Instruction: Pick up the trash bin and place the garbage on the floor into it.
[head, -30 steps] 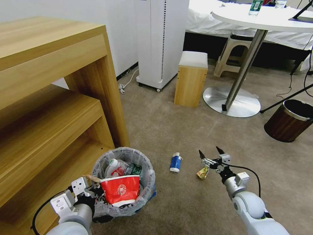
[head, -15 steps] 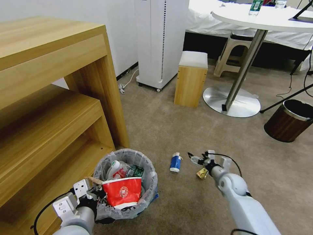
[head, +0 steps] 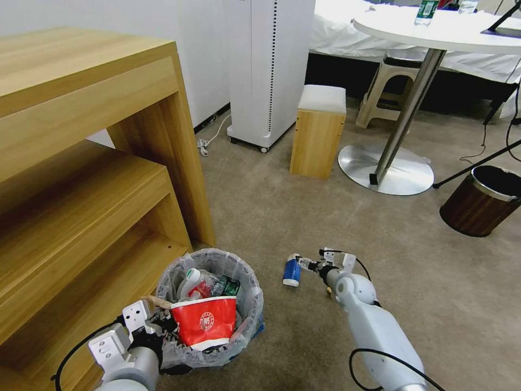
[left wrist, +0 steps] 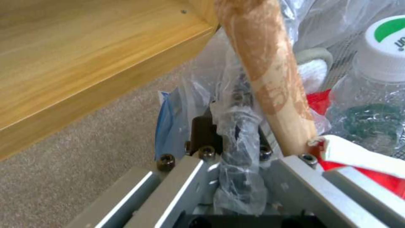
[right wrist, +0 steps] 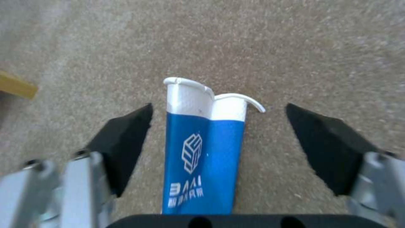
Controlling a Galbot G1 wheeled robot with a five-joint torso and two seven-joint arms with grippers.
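The trash bin [head: 247,304], lined with a translucent bag, is at the lower left of the head view. It holds a red paper cup [head: 205,321], a small bottle [head: 187,278] and a wooden stick [left wrist: 270,79]. My left gripper [head: 160,323] is shut on the bin's near rim [left wrist: 236,139], pinching the bag. A flattened blue paper cup [head: 291,270] lies on the beige carpet floor [head: 304,217] right of the bin. My right gripper [head: 305,264] is low at that blue cup [right wrist: 204,152], open, with one black fingertip [right wrist: 122,139] on each side of it.
A wooden shelf unit [head: 81,190] stands close on the left of the bin. Farther back are a white appliance [head: 266,70], a wooden box stool [head: 317,133], the round table's metal base [head: 385,168] and a brown bin [head: 480,201] at right.
My right gripper has swung left and down, from above the crumpled wrapper to straddling the blue cup. The left gripper and the bin have barely shifted.
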